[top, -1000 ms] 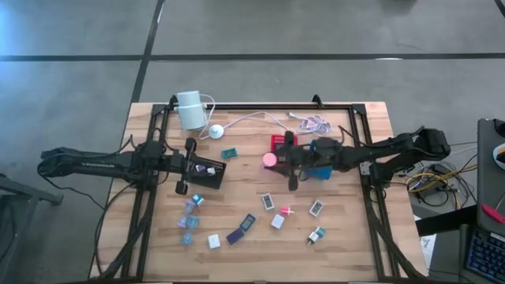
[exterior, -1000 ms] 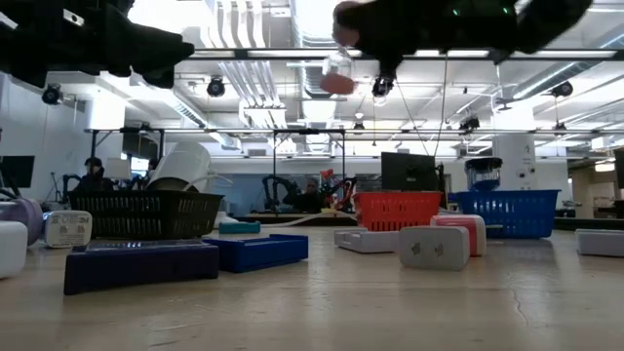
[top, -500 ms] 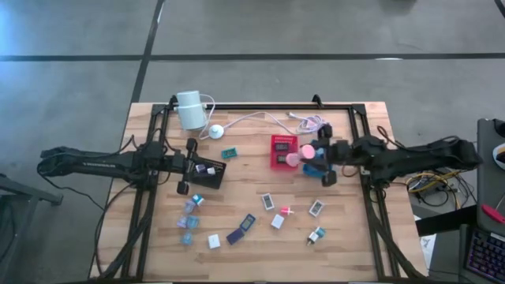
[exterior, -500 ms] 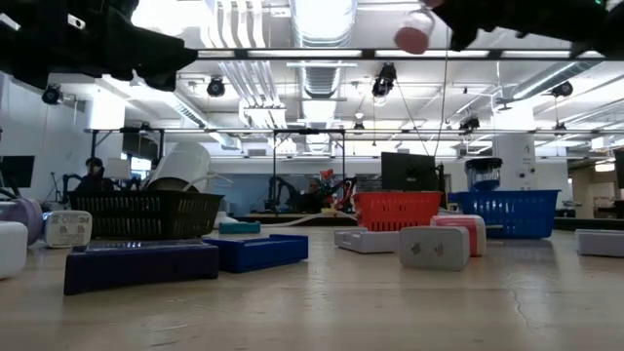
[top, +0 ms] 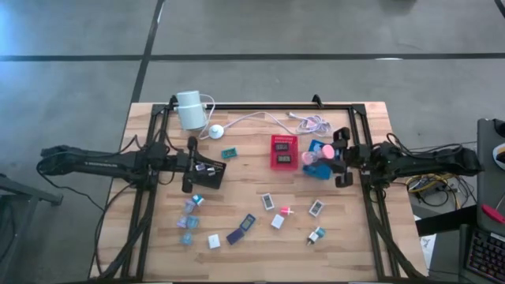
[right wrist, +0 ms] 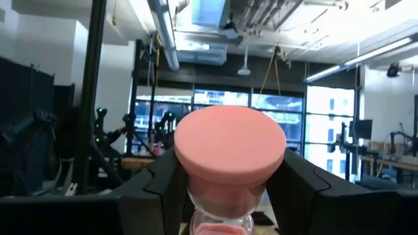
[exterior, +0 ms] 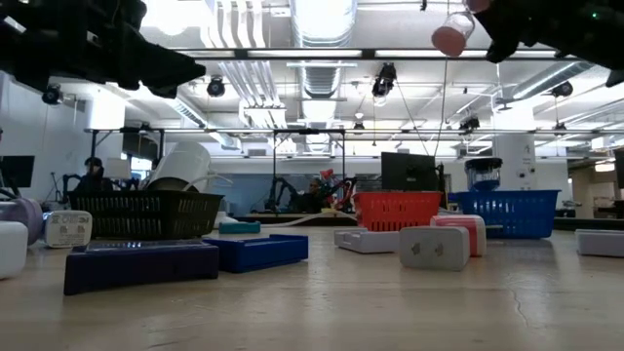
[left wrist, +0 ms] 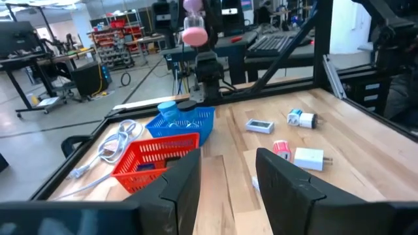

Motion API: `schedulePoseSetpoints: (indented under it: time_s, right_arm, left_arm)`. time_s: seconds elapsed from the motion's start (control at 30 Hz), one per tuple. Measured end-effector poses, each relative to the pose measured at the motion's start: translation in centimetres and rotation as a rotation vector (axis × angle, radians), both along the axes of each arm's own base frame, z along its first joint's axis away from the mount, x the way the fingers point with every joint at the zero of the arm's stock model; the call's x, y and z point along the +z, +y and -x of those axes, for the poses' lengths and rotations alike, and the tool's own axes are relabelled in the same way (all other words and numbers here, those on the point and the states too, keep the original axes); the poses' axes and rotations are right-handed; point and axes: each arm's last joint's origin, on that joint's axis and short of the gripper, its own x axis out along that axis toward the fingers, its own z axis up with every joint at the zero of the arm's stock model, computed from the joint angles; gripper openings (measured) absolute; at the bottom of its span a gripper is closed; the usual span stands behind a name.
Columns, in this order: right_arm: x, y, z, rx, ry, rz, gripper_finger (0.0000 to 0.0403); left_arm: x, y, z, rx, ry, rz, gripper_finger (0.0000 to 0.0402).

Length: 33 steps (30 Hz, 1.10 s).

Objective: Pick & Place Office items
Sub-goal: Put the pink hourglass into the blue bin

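Observation:
My right gripper (top: 318,158) is shut on a small clear office item with a round pink cap (top: 309,158). It hangs high over the blue tray (top: 322,147), and shows in the low view (exterior: 450,35) and the left wrist view (left wrist: 194,32). My left gripper (top: 192,164) stands open and level at the black tray (top: 211,170), with nothing between its fingers (left wrist: 225,176). Several small office items (top: 269,201) lie flat on the wooden table between the arms, and the red tray (top: 284,151) holds some. My right gripper pinches the pink-capped item between its two fingers (right wrist: 163,179), which flank it just below the pink cap (right wrist: 230,147). The fingers come from the table's right side and slant upward. The item is lifted clear of everything and sits tilted in the low view.
A white cylinder (top: 189,109) with its cable and round puck (top: 215,131) stands at the far left. A coiled cable (top: 313,122) lies at the far edge. A black frame (top: 364,197) borders the work area. More small pieces lie near the front, such as a white one (top: 213,241).
My right gripper has drawn back toward the table's right edge, carrying the pink-capped item from left of the red tray to over the blue tray. It has tipped its fingers upward, and the item shows higher in the low view.

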Motion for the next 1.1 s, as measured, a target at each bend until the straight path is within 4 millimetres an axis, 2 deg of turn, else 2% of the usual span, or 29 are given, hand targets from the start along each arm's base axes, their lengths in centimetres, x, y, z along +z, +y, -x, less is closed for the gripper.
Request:
schedulePoseSetpoints:
  time_s: [0.33, 0.63, 0.93, 1.1]
  right_arm:
    - [-1.3, 0.1, 2.0, -0.014, -0.061, 0.005, 0.016]
    - [-2.1, -0.1, 2.5, -0.074, -0.006, -0.021, 0.016]
    - [-2.4, -0.1, 2.0, -0.05, 0.034, -0.074, 0.016]
    - [-1.4, -0.1, 0.9, -0.011, 0.071, -0.082, 0.016]
  left_arm:
    - [-0.3, 0.1, -0.2, 0.02, 0.023, -0.003, 0.0152]
    - [-0.3, 0.1, -0.2, 0.02, 0.019, -0.004, 0.0152]
    - [0.2, 0.1, -0.3, 0.02, -0.026, -0.007, 0.0151]
    - [0.0, 0.1, -0.7, 0.022, -0.023, 0.016, 0.0152]
